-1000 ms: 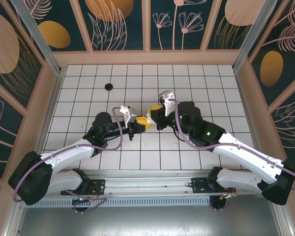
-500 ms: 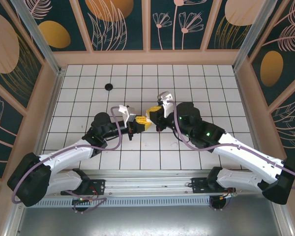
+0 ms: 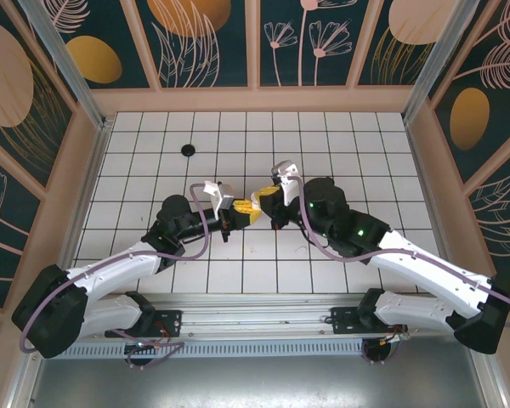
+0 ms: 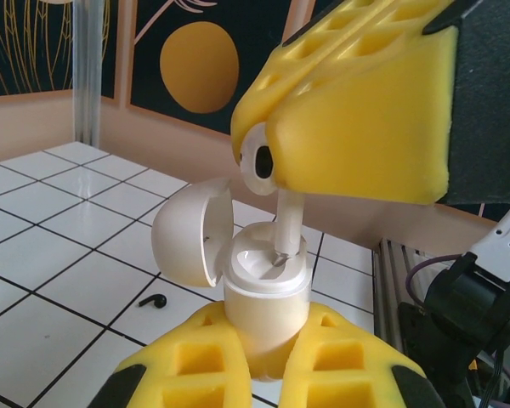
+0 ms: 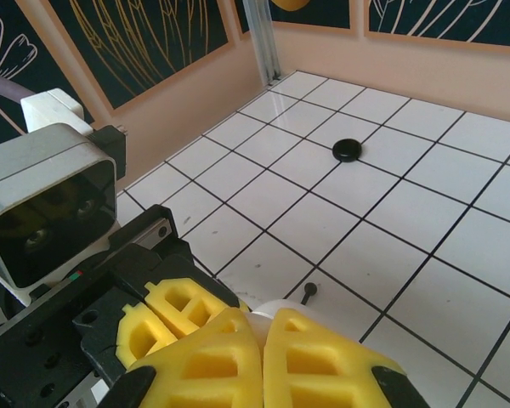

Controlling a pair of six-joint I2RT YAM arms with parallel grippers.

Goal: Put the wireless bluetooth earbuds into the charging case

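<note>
My left gripper (image 4: 268, 344) is shut on the white charging case (image 4: 268, 293), held upright with its lid (image 4: 191, 234) swung open to the left. My right gripper (image 4: 357, 110) comes down from above, shut on a white earbud (image 4: 259, 161). That earbud's stem (image 4: 286, 223) points down and its tip sits in the case's well. A tiny black earbud (image 4: 155, 300) lies on the tile behind the case and shows past my right fingertips (image 5: 308, 293). From above, the left gripper (image 3: 238, 206) and right gripper (image 3: 263, 200) meet at mid-table.
A flat black round disc (image 3: 188, 150) (image 5: 348, 150) lies on the far left tiles. The left wrist camera housing (image 5: 47, 204) sits close beside my right fingers. Wooden walls ring the white tiled floor (image 3: 365, 161), and a metal rail runs along the near edge.
The two meeting grippers have stayed nearly still. Both grips stay as they were.
</note>
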